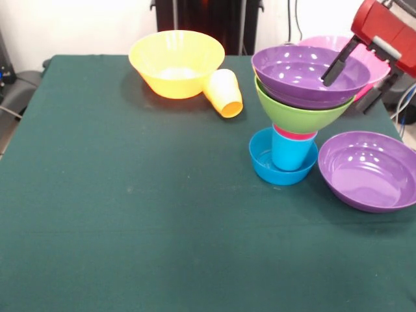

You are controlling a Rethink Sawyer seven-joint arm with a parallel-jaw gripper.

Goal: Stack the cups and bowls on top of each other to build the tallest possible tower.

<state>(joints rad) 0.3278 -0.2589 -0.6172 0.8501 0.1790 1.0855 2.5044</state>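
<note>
The tower stands right of centre: a small blue bowl [263,162] holds a blue cup [290,155], a red cup's rim [294,135] shows above it, then a lime green bowl [299,112], with a purple bowl [299,71] on top. My gripper [346,97] comes in from the upper right and is open. One finger [338,64] is inside the top purple bowl and the other [378,93] is outside its right rim. A pink bowl [374,62] sits behind the tower, partly hidden by it and the gripper.
A second purple bowl [369,170] rests on the green table [130,214] just right of the tower's base. At the back stands a large orange-yellow bowl [175,62], with a yellow-orange cup [224,92] lying on its side against it.
</note>
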